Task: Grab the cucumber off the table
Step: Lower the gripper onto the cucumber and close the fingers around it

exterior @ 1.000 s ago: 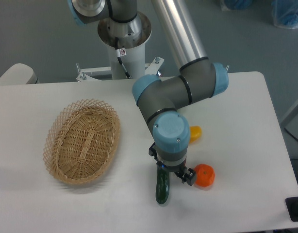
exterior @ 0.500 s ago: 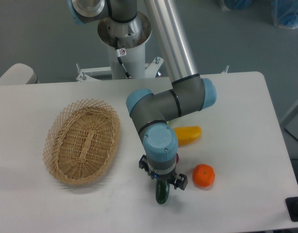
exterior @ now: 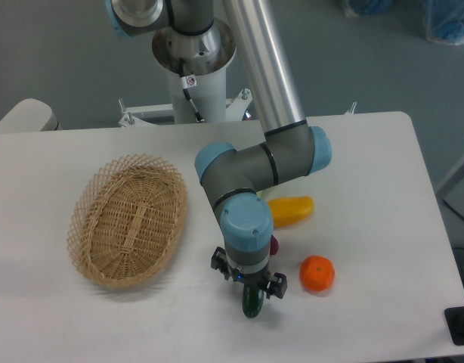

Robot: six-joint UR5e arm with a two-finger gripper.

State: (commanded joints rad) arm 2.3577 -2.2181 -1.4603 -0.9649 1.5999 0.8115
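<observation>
Near the front edge of the white worktop (exterior: 368,151), right of the basket (exterior: 128,221), the gripper (exterior: 249,283) points straight down over the cucumber (exterior: 253,302). Only the cucumber's dark green, glossy, rounded near end shows below the wrist; the rest is hidden. The fingers are spread wide on either side of the cucumber, so they do not grip it. Basket: oval, woven pale wicker with an open lattice rim. Right of the gripper lies a round orange fruit (exterior: 317,274); behind it, a smooth yellow oblong piece (exterior: 291,211). A small dark red object (exterior: 273,245) peeks out beside the wrist. No writing is legible.
</observation>
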